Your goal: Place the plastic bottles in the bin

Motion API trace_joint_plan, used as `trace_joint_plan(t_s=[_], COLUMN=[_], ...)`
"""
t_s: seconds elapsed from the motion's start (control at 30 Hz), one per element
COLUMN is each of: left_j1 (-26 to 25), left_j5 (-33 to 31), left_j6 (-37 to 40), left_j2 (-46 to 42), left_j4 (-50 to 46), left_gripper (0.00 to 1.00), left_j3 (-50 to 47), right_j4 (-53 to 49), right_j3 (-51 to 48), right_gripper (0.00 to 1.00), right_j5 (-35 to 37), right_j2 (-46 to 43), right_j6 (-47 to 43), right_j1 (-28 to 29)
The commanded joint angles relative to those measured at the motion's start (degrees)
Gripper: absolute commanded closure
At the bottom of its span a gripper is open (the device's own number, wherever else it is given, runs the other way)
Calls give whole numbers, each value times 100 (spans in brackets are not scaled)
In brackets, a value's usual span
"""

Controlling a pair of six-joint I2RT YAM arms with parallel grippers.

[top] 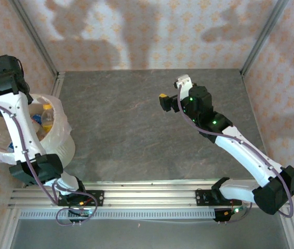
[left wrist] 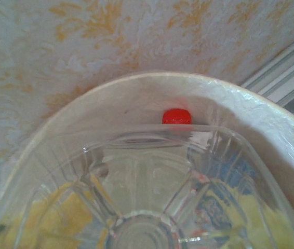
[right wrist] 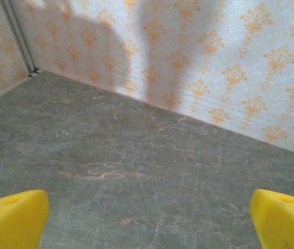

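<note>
Left gripper (top: 5,66) over the bin (top: 64,124) gripping a bottle; right gripper (top: 172,91) out on open table (top: 131,140).
Wall (top: 38,31) hugs the bin's far and left sides, with free room to its right. Left jaws clamp a clear bottle (left wrist: 136,181) above the bin's far-left rim. Its base faces the wrist camera and its long axis runs away toward the rim. A red cap (left wrist: 176,115) peeks past it. More bottles (top: 47,116) lie inside the bin. The right jaws are spread wide, well right of the bin.

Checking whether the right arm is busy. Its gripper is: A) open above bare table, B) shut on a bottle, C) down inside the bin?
A: the right gripper has its yellow fingertips wide apart over the grey table, with nothing held between them.
</note>
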Motion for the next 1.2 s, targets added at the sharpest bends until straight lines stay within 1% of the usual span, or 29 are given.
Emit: trace_joint_plan(t_s=[0.0, 0.07, 0.13, 0.23, 0.33, 0.37, 0.4, 0.57, 0.7, 0.77, 0.87, 0.9, 0.97, 1.1, 1.17], left_j1=[61, 87, 180, 282, 282, 276, 283, 277, 276, 271, 188, 99, -326, -1447, -2180], left_j5=[757, 491, 406, 345, 446, 452, 453, 869, 1446, 1948, 3174, 3525, 3982, 4315, 4313], left_j6=[-388, -352, -258, -223, -190, -182, -197, -143, -177, -221, -346, -430, -632, -1173, -1226], left_j2=[-30, -2, 15, 86, 54, 35, 19, -85, -356, -494, -877, -1033, -1450, -2151, -2270], left_j4=[-246, -397, -502, -673, -669, -680, -692, -704, -422, -254, 430, 723, 1507, 3119, 3690], left_gripper=[45, 39, 31, 24, 11, 3, 0, 0, 0, 0, 0, 0, 0, 0, 0], left_j3=[-55, -61, -120, -153, -64, 20, 112, 572, 508, 458, 97, -67, -494, -1378, -1658], right_j4=[-241, -285, -282, -312, -330, -329, -330, -339, -330, -321, -264, -234, -57, 628, 967], right_j3=[129, 118, 103, 147, 211, 220, 226, 213, 187, 170, 138, 127, 45, -392, -700], right_gripper=[1, 1, 1, 1, 1, 1, 1, 1, 1, 1, 1, 1, 1, 1, 1], right_j5=[64, 58, 59, 39, -34, -49, -63, -51, -24, -3, 119, 186, 438, 973, 1223], right_j2=[57, 96, 152, 272, 386, 421, 446, 517, 529, 525, 529, 521, 461, 125, -146], right_j6=[-50, -90, -143, -171, -139, -123, -114, -105, -79, -79, -62, -30, 101, 343, 442], right_j1=[22, 21, 24, 21, 21, 22, 22, 21, 21, 21, 22, 26, 21, 21, 10])
